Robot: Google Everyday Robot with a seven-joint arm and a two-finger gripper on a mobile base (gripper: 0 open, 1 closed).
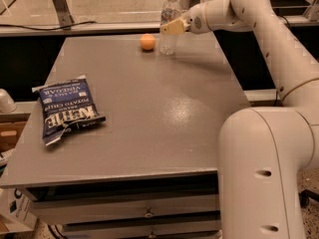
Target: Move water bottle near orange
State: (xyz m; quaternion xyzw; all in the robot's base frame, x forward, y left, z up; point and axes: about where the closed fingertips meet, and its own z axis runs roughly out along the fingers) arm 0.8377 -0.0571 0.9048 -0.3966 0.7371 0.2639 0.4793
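The water bottle is clear plastic with a white cap. It stands upright on the grey table near the far edge. The orange lies on the table just left of the bottle, a small gap apart. My gripper reaches in from the right and sits at the bottle's middle, covering its label band. The bottle's base appears to rest on the table top.
A dark blue chip bag lies flat on the left side of the table. My white arm arcs over the table's right edge. Drawers are below the table front. A metal frame leg stands behind the table at left.
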